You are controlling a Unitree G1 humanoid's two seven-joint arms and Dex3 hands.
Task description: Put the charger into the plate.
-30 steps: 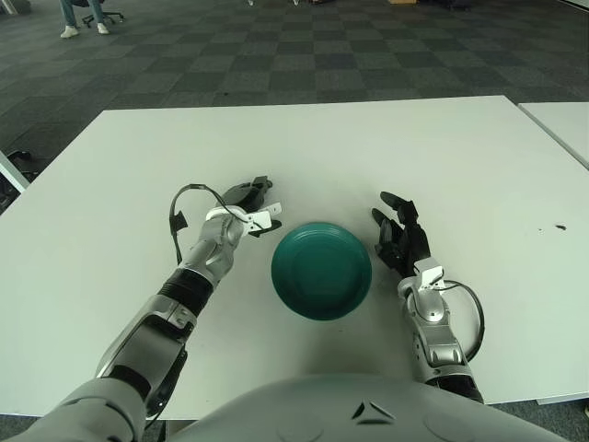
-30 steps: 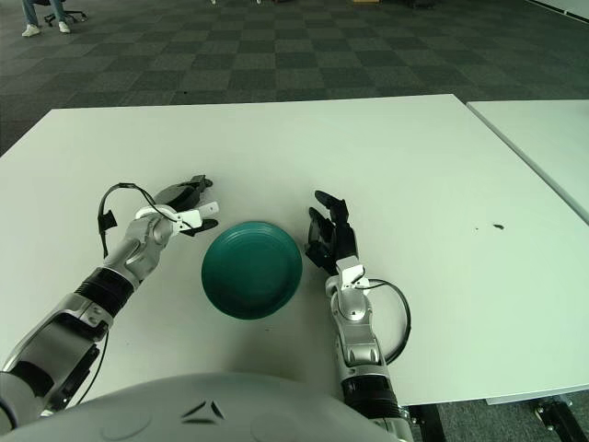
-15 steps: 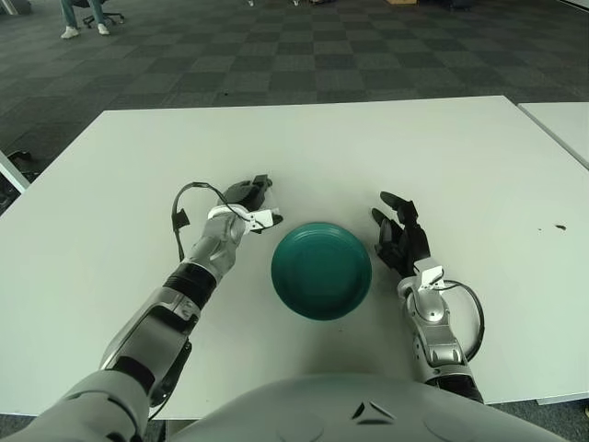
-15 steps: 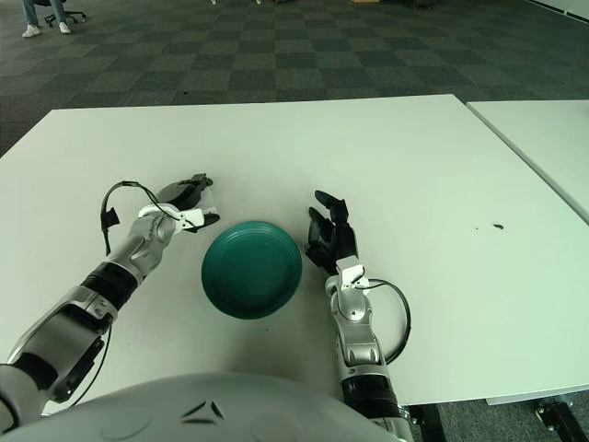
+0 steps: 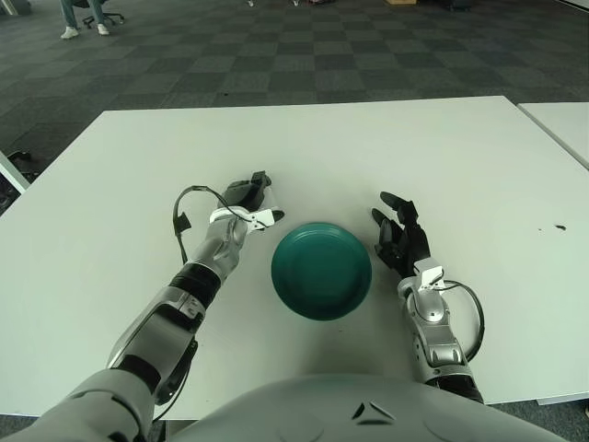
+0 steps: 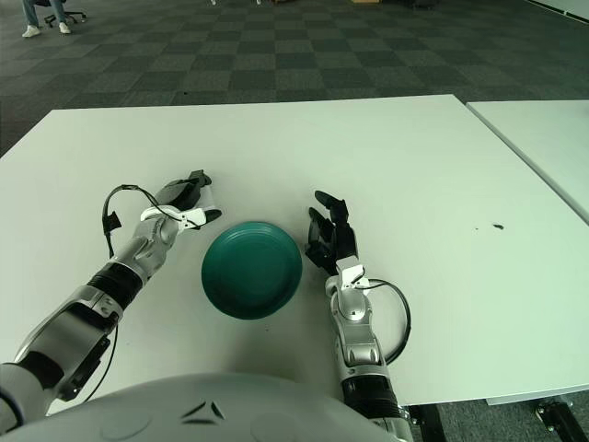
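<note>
A small white charger [image 5: 266,196] lies on the white table just up and left of the dark green plate [image 5: 321,270]. My left hand [image 5: 260,198] reaches over it, with black fingers [image 5: 257,180] on its far side and the thumb on its near side. The fingers are spread around the charger and it rests on the table. The hand hides most of the charger. My right hand [image 5: 398,238] rests open on the table just right of the plate, fingers pointing away from me. The plate has nothing in it.
A black cable [image 5: 184,207] loops from my left wrist, and another loops by my right forearm [image 5: 471,313]. A second table edge [image 5: 561,124] shows at the far right. A small dark speck [image 5: 560,226] lies on the table at the right.
My left hand has moved slightly forward and left, away from the plate's rim, settling over the charger. The right hand and the plate have not moved.
</note>
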